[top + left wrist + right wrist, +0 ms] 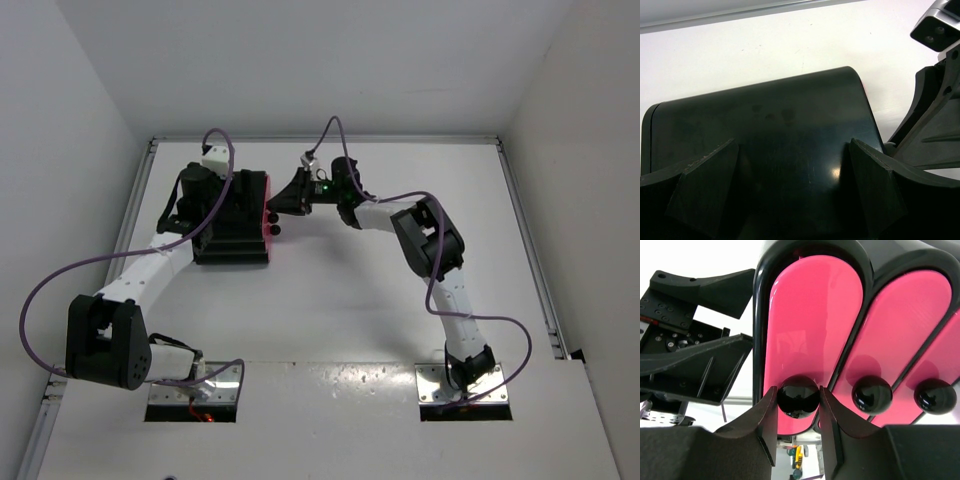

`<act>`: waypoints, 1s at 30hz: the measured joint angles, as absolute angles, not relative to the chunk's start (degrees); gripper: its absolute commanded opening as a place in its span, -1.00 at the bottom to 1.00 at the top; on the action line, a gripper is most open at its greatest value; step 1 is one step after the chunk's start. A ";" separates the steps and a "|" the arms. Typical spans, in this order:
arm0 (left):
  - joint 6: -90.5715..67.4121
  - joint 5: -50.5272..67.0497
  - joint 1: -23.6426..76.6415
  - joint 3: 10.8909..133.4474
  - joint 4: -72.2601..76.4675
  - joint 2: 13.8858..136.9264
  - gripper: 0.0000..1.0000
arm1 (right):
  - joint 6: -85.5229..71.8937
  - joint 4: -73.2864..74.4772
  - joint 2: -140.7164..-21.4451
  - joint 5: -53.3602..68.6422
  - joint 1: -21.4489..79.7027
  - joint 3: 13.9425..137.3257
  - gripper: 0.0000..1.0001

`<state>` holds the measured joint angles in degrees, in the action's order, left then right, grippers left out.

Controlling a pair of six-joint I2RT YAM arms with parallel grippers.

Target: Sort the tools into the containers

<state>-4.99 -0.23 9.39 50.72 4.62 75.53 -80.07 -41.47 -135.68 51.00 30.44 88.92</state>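
Observation:
The squat black cabinet stands at the back left of the table, its three pink drawers facing right, each with a round black knob. My right gripper is shut on the knob of the leftmost drawer in its wrist view; it also shows in the top view. My left gripper is open, its fingers spread over the cabinet's black top; it also shows in the top view. A yellow-handled tool shows small below the drawer. The other tools are hidden.
The white table is walled by white panels on three sides, with a metal rail along its back and side edges. The right gripper's body sits close beside the cabinet's right side. Purple cables loop above both arms.

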 measured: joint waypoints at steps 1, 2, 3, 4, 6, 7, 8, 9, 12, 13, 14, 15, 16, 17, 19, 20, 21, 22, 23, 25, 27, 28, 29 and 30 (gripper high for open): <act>-4.99 -0.23 9.39 50.72 4.62 75.53 1.00 | -80.16 -41.95 -135.52 51.00 30.22 88.40 -0.57; -4.99 -0.23 9.39 50.72 4.64 75.53 1.00 | -80.20 -42.52 -135.24 51.03 30.02 87.68 -0.57; -4.97 -0.23 9.39 50.72 4.64 75.53 1.00 | -80.23 -43.03 -134.82 51.09 29.74 86.87 -0.57; -4.97 -0.23 9.39 50.72 4.62 75.53 1.00 | -80.23 -43.46 -134.28 51.07 29.43 85.84 -0.57; -4.99 -0.23 9.39 50.72 4.64 75.53 1.00 | -80.16 -44.16 -133.21 51.51 28.62 83.88 -0.57; -4.97 -0.23 9.39 50.70 4.64 75.53 1.00 | -80.09 -44.51 -132.77 51.96 28.14 82.96 -0.57; -4.99 -0.23 9.39 50.70 4.64 75.53 1.00 | -79.94 -44.82 -132.46 52.66 27.68 82.24 -0.57; -4.97 -0.21 9.39 50.70 4.67 75.53 1.00 | -79.90 -44.97 -132.14 53.06 27.09 81.36 -0.57; -4.97 -0.19 9.39 50.70 4.67 75.53 1.00 | -79.81 -45.63 -131.61 54.37 25.89 79.94 -0.50; -4.97 -0.19 9.39 50.70 4.67 75.53 1.00 | -79.77 -45.89 -131.59 54.81 25.58 79.64 -0.43; -4.97 -0.19 9.39 50.70 4.67 75.53 1.00 | -79.72 -45.98 -131.59 55.24 25.45 79.46 -0.43; -4.97 -0.19 9.39 50.70 4.67 75.53 1.00 | -79.66 -46.02 -131.59 55.68 25.17 79.33 -0.41; -4.97 -0.19 9.39 50.70 4.67 75.53 1.00 | -79.50 -46.02 -131.59 56.01 24.91 79.29 -0.38; -4.97 -0.16 9.39 50.70 4.67 75.53 1.00 | -79.42 -46.00 -131.59 56.14 24.80 79.29 -0.38; -4.97 -0.19 9.39 50.70 4.67 75.53 1.00 | -79.20 -46.00 -131.59 56.31 24.56 79.29 -0.19; -4.97 -0.16 9.39 50.70 4.67 75.53 1.00 | -79.11 -45.98 -131.59 56.40 24.45 79.29 -0.08; -4.99 -0.16 9.39 50.70 4.69 75.53 1.00 | -78.72 -45.82 -131.59 56.38 24.43 79.29 0.01; -4.97 -0.19 9.39 50.70 4.67 75.53 1.00 | -78.37 -45.28 -131.66 56.23 24.38 79.29 0.17; -4.97 -0.16 9.39 50.68 4.71 75.53 1.00 | -78.19 -44.58 -131.79 56.16 24.34 79.29 0.24; -4.97 -0.16 9.39 50.37 5.15 75.46 1.00 | -77.58 -43.20 -132.16 56.07 24.34 79.29 0.47; -4.97 -0.14 9.39 50.33 5.23 75.46 1.00 | -77.19 -42.15 -132.31 56.10 24.32 79.26 0.50; -4.97 -0.14 9.39 50.33 5.23 75.46 1.00 | -76.99 -41.80 -132.33 56.05 24.32 79.26 0.50; -4.97 -0.14 9.39 50.30 5.28 75.46 1.00 | -76.90 -41.78 -132.33 55.96 24.12 79.13 0.50; -4.97 -0.14 9.39 50.28 5.30 75.46 1.00 | -76.69 -41.87 -132.29 55.88 23.90 78.78 0.50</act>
<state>-4.97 -0.14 9.39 50.28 5.30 75.46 -76.69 -41.87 -132.29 55.88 23.90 78.78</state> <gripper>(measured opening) 0.997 0.745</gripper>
